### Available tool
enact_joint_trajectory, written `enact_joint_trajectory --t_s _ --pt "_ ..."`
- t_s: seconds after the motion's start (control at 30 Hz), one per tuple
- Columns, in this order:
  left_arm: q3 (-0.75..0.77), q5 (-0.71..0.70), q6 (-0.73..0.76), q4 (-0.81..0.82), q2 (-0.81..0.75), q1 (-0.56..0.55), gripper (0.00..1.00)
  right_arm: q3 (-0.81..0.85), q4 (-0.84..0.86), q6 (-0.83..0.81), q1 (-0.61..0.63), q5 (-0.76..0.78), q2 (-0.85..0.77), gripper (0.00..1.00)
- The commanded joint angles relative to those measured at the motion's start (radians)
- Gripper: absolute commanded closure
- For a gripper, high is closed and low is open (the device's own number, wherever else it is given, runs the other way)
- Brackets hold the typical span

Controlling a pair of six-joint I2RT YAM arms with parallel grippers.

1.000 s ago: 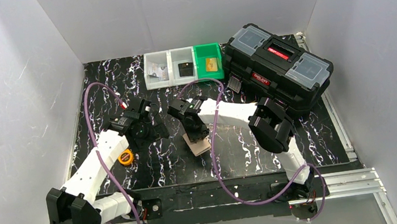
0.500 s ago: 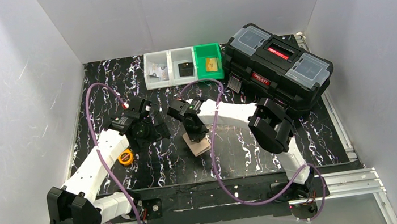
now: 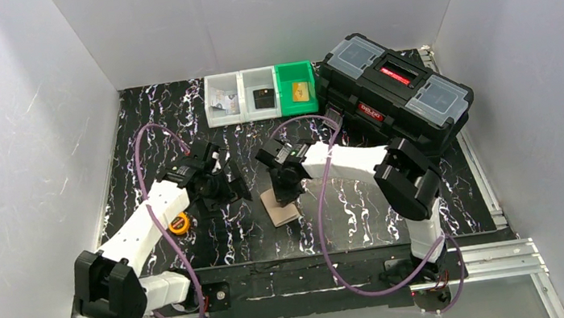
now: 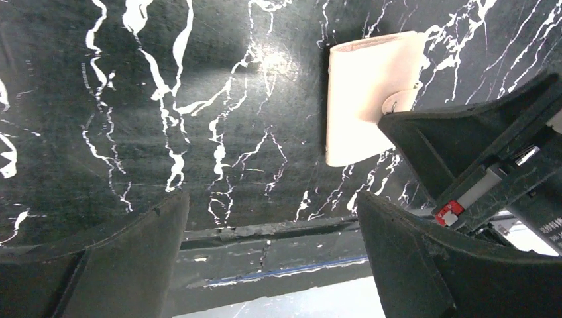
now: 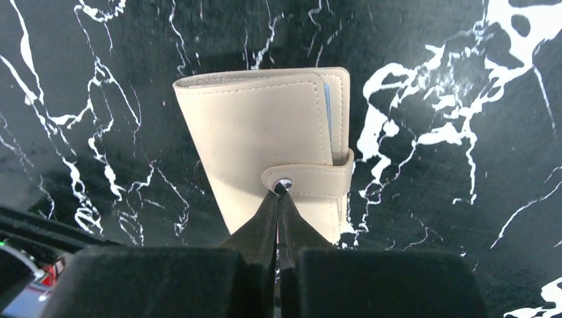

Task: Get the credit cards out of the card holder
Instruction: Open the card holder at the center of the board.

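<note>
The cream-beige card holder (image 3: 280,209) lies folded flat on the black marbled table, its snap tab fastened. In the right wrist view the card holder (image 5: 265,136) fills the centre, and a thin pale blue edge of the credit cards (image 5: 327,119) shows between its flaps. My right gripper (image 5: 281,189) is shut, its tips together and touching the tab's metal snap; nothing shows between its fingers. Seen from above, the right gripper (image 3: 286,188) stands over the holder's far end. My left gripper (image 3: 231,189) hangs wide open and holds nothing just left of the holder (image 4: 363,99).
A large black toolbox (image 3: 397,96) stands at the back right. Two white bins (image 3: 224,99) and a green bin (image 3: 296,88) line the back edge. A small orange-yellow tape measure (image 3: 179,223) lies by the left arm.
My right gripper has closed from part open to shut at the holder's snap tab. The left arm has swung right, closer to the holder, still wide open.
</note>
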Motion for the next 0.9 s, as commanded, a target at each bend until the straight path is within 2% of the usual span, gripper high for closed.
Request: enact_joint_trajectory --t_s 0.0,0.33,0.5,0.67,0.87 --pt "-0.016 0.091 0.012 0.05 0.026 -0.01 0.0 -0.078 0.09 0.069 -0.02 -0.096 -0.099 0.99" --pt "-0.019 0.139 -0.024 0.133 0.14 -0.092 0.01 -0.236 0.228 0.155 -0.066 -0.184 -0.221 0.99" --pt "-0.012 0.128 -0.046 0.18 0.212 -0.128 0.16 -0.263 0.249 0.149 -0.072 -0.203 -0.232 0.99" --pt "-0.014 0.129 -0.063 0.246 0.281 -0.145 0.36 -0.29 0.283 0.14 -0.072 -0.231 -0.232 0.99" --pt "-0.029 0.134 -0.088 0.294 0.355 -0.164 0.51 -0.261 0.233 0.112 -0.072 -0.196 -0.218 0.97"
